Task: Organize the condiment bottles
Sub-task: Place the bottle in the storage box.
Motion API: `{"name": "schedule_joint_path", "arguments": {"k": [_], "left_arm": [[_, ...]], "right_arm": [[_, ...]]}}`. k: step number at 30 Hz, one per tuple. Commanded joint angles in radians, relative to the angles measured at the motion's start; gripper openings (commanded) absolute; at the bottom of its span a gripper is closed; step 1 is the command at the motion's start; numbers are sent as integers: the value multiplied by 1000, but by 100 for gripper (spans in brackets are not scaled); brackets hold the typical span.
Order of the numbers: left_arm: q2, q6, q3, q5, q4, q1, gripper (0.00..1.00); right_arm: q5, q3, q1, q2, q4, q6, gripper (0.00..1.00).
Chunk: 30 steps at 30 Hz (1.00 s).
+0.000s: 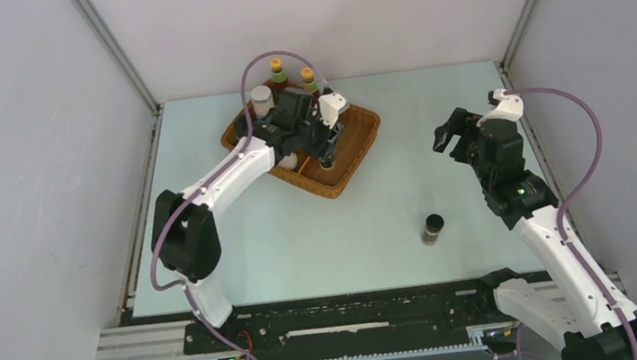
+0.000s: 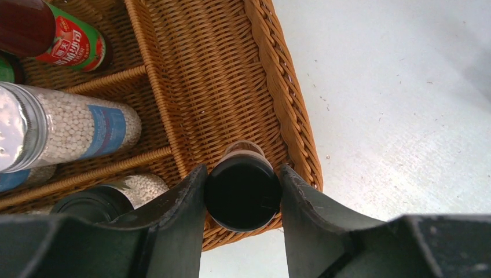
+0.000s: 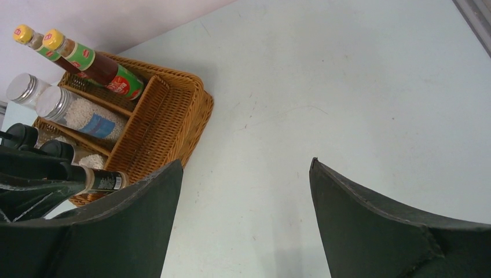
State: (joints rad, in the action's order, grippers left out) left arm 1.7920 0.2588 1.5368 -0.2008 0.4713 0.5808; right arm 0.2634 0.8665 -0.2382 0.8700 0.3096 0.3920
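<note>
Loose bottle (image 1: 432,229): small dark vial with a black cap, alone on the table (image 1: 303,236) near the arm bases, well apart from the tray. Stands upright, long axis vertical, cap up. Judged the last one to be collected.
Right gripper (image 3: 244,174): jaws wide, nothing between them. Hangs above bare table on the right, beyond the loose bottle. Probably parked clear of the other arm and ready for that bottle.
Left gripper (image 2: 242,171): jaws drawn narrow, clamped on the cap of the held vial (image 2: 242,200), one finger on each side. Grip is from above, which keeps the vial vertical for lowering.
Held vial, position: over the near corner of the tray's long right-hand compartment, close to the rim. Cap points up at the wrist camera, base down. Cannot tell whether the base touches the tray floor.
Tray (image 1: 363,129): brown wicker, divided, far left of the table.
Shakers (image 2: 95,202): black caps, in the nearest left cell, upright.
Jars (image 2: 69,124): silver lids, blue labels, next cell back, upright.
Sauce bottles (image 1: 278,69): tallest, at the far end, caps up.
Reason for layout: judged one kind per cell, so the long compartment suits the two vials.
</note>
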Motion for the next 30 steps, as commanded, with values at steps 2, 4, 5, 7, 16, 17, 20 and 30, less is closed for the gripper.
{"name": "schedule_joint_path", "arguments": {"k": [2,4,5,7,16,17,20,30], "left_arm": [[18,-30,-14,-46,-91,-21,0],[30,-32,-8,-51,-93,-25,0],[36,-32,-7,-55,-95,-27,0],[44,-32,-6,-57,-100,-31,0],[78,-36,-10,-70,-120,-44,0],[81,-36,-10,-72,-122,-46,0],[92,-35,-7,-72,-125,-48,0],[115,-36,-4,-75,-136,-55,0]], "right_arm": [[42,-3,-25,10,-27,-5,89],[48,-3,-30,11,-25,-6,89],[50,-3,-31,13,-24,-5,88],[53,-3,-34,14,-24,-7,89],[65,-3,-54,29,-27,-7,89],[66,-3,-57,33,-29,-7,89],[72,-3,-67,39,-29,-7,89],[82,-21,-84,40,-34,-10,89]]}}
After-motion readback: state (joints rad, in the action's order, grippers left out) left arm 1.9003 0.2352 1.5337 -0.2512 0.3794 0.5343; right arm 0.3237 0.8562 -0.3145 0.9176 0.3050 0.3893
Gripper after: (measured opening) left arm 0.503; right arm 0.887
